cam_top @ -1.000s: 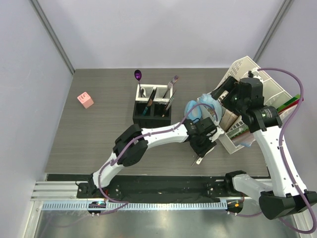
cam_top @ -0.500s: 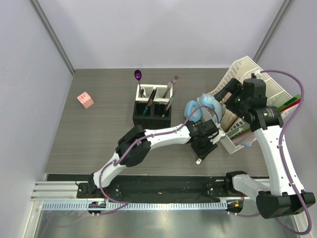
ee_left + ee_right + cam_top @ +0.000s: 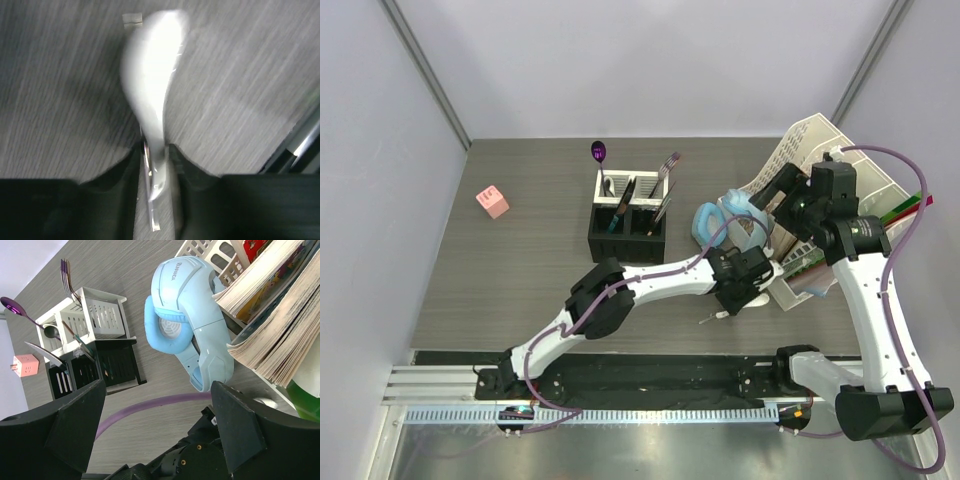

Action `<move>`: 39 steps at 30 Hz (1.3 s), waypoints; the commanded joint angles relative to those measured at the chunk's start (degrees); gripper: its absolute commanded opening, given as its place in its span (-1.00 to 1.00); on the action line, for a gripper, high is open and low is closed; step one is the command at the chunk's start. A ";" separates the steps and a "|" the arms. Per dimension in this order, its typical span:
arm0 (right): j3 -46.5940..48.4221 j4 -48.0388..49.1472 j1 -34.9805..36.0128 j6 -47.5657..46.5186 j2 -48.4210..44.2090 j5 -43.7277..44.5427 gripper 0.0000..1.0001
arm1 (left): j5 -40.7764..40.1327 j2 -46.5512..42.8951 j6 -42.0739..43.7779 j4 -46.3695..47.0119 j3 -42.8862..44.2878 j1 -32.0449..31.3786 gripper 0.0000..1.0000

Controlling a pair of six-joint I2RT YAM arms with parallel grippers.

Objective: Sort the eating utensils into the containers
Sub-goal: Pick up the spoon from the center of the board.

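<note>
My left gripper is closing on a white ceramic soup spoon, low over the table just left of the white rack. In the left wrist view the spoon sticks out ahead of the gripper, and a thin metal strip lies beside its handle. The black caddy holds a purple spoon, a purple fork and dark utensils. It also shows in the right wrist view. My right gripper is open and empty, above the light blue headphones.
Light blue headphones lean against the big white rack, which holds books. A pink block sits at the far left. My left arm's purple cable crosses under the right gripper.
My left gripper has moved only slightly with the spoon, which now points left and down. My right gripper has barely moved.
</note>
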 commanded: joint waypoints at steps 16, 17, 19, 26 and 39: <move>-1.21 3.18 -0.49 1.07 0.81 -3.84 0.83 | 1.70 -19.86 -1.61 8.53 -27.22 2.59 -0.97; -1.12 3.18 -0.49 0.98 1.08 -3.93 0.83 | 2.06 -20.48 -1.87 8.97 -27.67 3.20 -0.97; -1.21 3.44 -0.58 1.07 1.25 -4.28 0.83 | 3.37 -21.19 -2.05 8.46 -27.76 3.82 -0.97; -1.47 3.89 -0.49 1.42 1.43 -5.07 0.83 | 2.16 -23.55 -2.58 10.02 -29.07 5.84 -1.00; -0.86 10.47 -0.58 4.05 3.80 -11.74 0.78 | -12.68 -56.07 -9.60 16.54 -38.66 22.35 -1.00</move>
